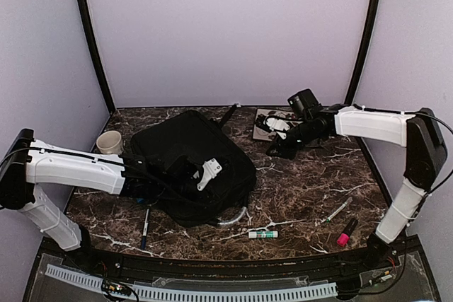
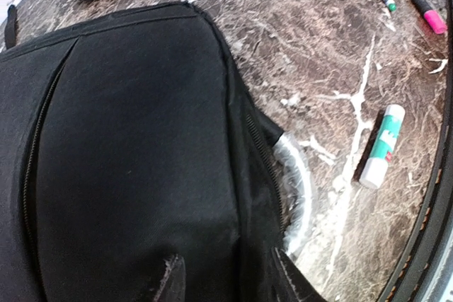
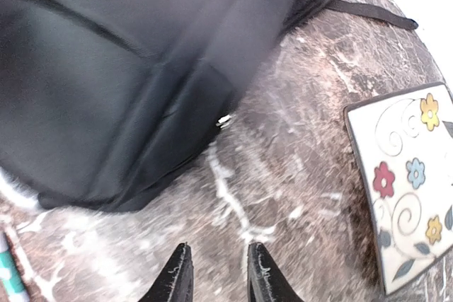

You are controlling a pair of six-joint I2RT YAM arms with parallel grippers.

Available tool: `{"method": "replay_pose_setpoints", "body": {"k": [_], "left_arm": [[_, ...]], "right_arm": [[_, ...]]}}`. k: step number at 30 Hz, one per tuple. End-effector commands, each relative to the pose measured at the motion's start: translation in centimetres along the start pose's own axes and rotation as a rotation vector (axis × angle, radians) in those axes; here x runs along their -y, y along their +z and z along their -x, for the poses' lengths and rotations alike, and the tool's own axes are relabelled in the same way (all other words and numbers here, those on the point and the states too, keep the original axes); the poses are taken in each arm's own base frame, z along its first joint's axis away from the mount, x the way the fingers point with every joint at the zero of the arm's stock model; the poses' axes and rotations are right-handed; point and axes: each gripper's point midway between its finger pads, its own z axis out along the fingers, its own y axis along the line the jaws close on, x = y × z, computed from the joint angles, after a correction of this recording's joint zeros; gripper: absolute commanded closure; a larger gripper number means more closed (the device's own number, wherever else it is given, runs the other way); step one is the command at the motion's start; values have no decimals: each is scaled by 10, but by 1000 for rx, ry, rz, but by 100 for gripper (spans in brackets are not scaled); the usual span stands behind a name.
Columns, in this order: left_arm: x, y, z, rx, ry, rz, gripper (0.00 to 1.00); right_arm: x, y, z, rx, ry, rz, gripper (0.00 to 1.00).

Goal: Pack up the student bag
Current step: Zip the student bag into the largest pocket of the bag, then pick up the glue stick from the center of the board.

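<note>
Student bag [image 1: 187, 164] lies left of centre on the desk [image 1: 304, 196]. Its long axis runs near to far, with the clear handle loop [image 2: 297, 189] at the near end. Left fingers [image 2: 173, 284] hang right over its near-left panel, spread partway, nothing caught between them. Contact with the fabric is unclear, black on black. Right fingers [image 3: 263, 277] are narrowly parted and empty above bare marble, with the bag to their left. Left arm is nearer. No open zip visible. Glue stick [image 1: 262, 234] lies loose near the handle.
</note>
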Motion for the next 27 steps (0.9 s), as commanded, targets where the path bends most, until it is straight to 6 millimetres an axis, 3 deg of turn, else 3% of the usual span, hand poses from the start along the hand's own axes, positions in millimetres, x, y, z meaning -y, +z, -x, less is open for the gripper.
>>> {"method": "replay_pose_setpoints", "body": {"k": [1,5,8,10,14,22,27], "left_arm": [[-14,-21,8,12,2,74,55],[-30,-30,8,35,-31,158,45],[-44,-33,5,43,-89,219,40],[-50,-32,2,38,-117,236,39],[-57,-31,-1,28,-150,265,39],[-62,-30,-4,11,-174,293,37],[-71,-34,-8,-4,-197,332,31]], "right_arm": [[-42,-15,-25,-22,8,129,72],[-85,-33,-39,-17,-90,201,71],[-129,-37,-55,-43,-205,286,60],[-155,-33,-72,-96,-277,302,56],[-188,-21,-91,-190,-378,297,55],[-220,-4,-104,-239,-477,308,55],[-217,9,-113,-290,-501,260,55]]}}
